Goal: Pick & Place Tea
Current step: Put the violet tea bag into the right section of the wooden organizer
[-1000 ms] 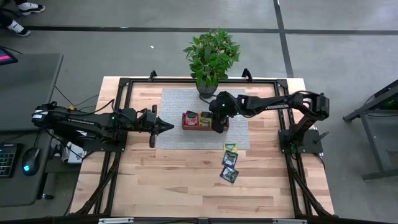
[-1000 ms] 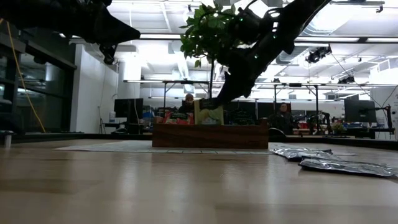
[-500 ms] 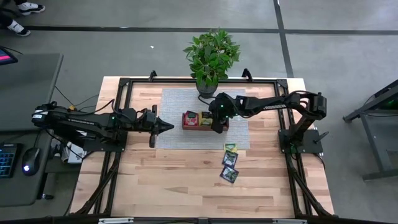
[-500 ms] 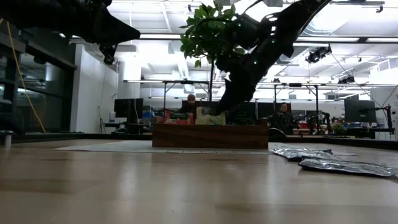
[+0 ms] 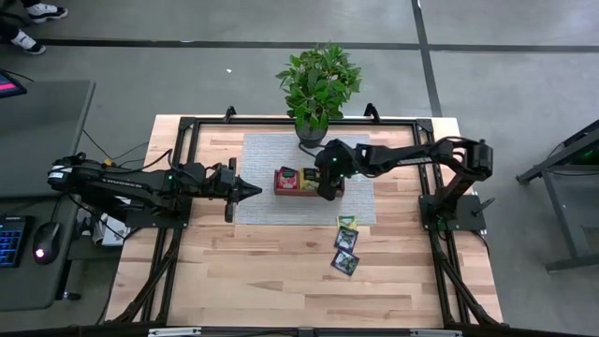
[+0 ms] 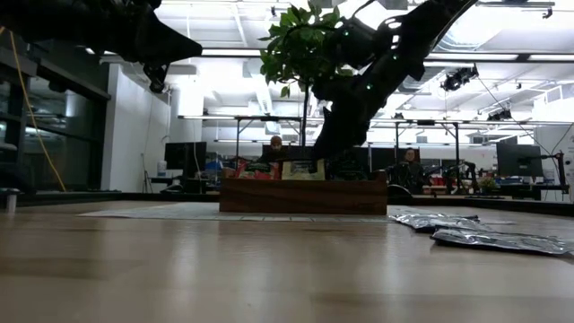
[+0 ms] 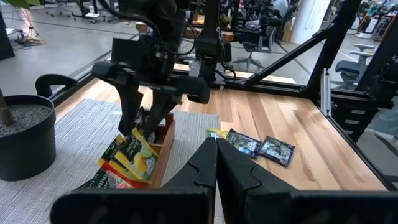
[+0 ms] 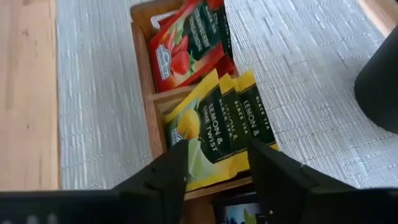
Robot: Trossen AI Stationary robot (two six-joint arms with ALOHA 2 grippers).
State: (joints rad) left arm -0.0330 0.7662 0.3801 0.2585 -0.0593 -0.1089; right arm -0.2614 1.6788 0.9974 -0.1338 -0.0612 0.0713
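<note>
The right gripper [image 5: 325,190] hangs over the tray [image 5: 282,190], fingers spread apart with nothing pinched; a yellow sachet [image 8: 205,134] lies between them in the middle compartment, likely just let go so it stacks with its kind. Red sachets [image 8: 186,46] fill the next compartment. Three more sachets [image 5: 345,249] lie loose on the counter [image 5: 243,271], well apart from the tray. The left gripper [image 5: 245,190] waits beside the mat [image 5: 360,208], pressed together. The third compartment is mostly hidden under the arm.
</note>
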